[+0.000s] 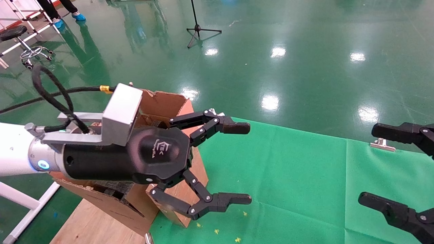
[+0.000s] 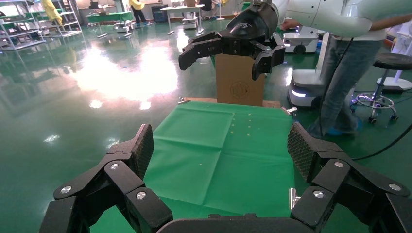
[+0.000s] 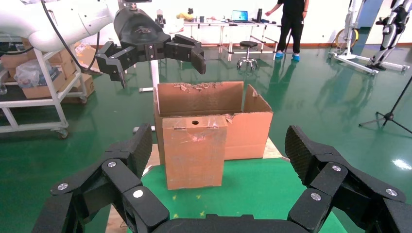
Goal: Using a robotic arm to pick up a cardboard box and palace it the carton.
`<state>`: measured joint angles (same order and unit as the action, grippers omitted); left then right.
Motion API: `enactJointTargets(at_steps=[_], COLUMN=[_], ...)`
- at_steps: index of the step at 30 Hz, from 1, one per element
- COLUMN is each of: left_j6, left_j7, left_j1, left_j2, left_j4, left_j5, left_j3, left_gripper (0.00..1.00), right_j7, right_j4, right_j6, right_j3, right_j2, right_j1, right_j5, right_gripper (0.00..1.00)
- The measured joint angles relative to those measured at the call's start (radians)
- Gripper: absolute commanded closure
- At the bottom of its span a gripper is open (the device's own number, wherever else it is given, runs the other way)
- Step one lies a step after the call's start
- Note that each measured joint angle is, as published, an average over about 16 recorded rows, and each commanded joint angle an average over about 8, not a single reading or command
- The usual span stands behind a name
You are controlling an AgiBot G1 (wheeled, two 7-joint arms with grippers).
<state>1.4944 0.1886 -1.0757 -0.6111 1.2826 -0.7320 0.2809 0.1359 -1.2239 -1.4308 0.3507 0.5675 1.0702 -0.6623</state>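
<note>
- Cardboard box (image 3: pixel 194 155) stands at the left end of the table (image 1: pixel 305 176), which is the biggest thing here: a broad surface under a green cloth, with glossy green floor (image 1: pixel 305 67) beyond its far edge.
- Next in size, the carton (image 3: pixel 248 128) sits at the table's left end. It is long, brown and corrugated, and its torn-edged flaps stand up around an open top.
- At the left, the robotic arm (image 1: pixel 13 149) reaches in, white with a silver wrist, a grey camera block and a looping black cable.
- Left pincer (image 1: pixel 250 163) hangs in the air by the carton, higher than its flaps, and points right across the cloth. Its black linked fingers are spread wide with nothing between them.
- Right pincer (image 1: pixel 367 164) is at the right end of the table, well apart from the carton. It is also spread wide and empty.
- That cardboard box is upright on one narrow edge, its broad taped face turned to the right. It sits just against the carton's right-hand side, and its top is lower than the flaps.
- A silver clip (image 1: pixel 382 144) grips the cloth at the far right edge.
- A few yellow specks (image 1: pixel 217 231) lie on the cloth near the box.
</note>
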Motion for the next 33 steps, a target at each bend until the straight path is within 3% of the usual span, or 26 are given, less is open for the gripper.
enactJointTargets(at_steps=[13, 15, 20, 22, 33], left_j6=[0.000, 0.001, 0.003, 0.002, 0.001], left_j7=[-0.001, -0.001, 0.005, 0.010, 0.046], left_j1=[0.000, -0.003, -0.025, -0.039, -0.139], left_j2=[0.001, 0.003, 0.013, 0.017, 0.046], left_j4=[0.001, 0.004, 0.014, 0.016, 0.030], left_j5=[-0.002, -0.010, -0.060, -0.087, -0.262], left_j3=[0.000, 0.003, 0.019, 0.028, 0.090], left_gripper=[0.00, 0.00, 0.00, 0.00, 0.00], right_j7=[0.000, 0.000, 0.000, 0.000, 0.000], right_j4=[0.000, 0.000, 0.000, 0.000, 0.000], right_j6=[0.000, 0.000, 0.000, 0.000, 0.000], right_j3=[0.000, 0.000, 0.000, 0.000, 0.000], right_j2=[0.000, 0.000, 0.000, 0.000, 0.000], right_j1=[0.000, 0.000, 0.000, 0.000, 0.000], right_j5=[0.000, 0.000, 0.000, 0.000, 0.000], right_gripper=[0.02, 0.19, 0.81, 0.98, 1.00])
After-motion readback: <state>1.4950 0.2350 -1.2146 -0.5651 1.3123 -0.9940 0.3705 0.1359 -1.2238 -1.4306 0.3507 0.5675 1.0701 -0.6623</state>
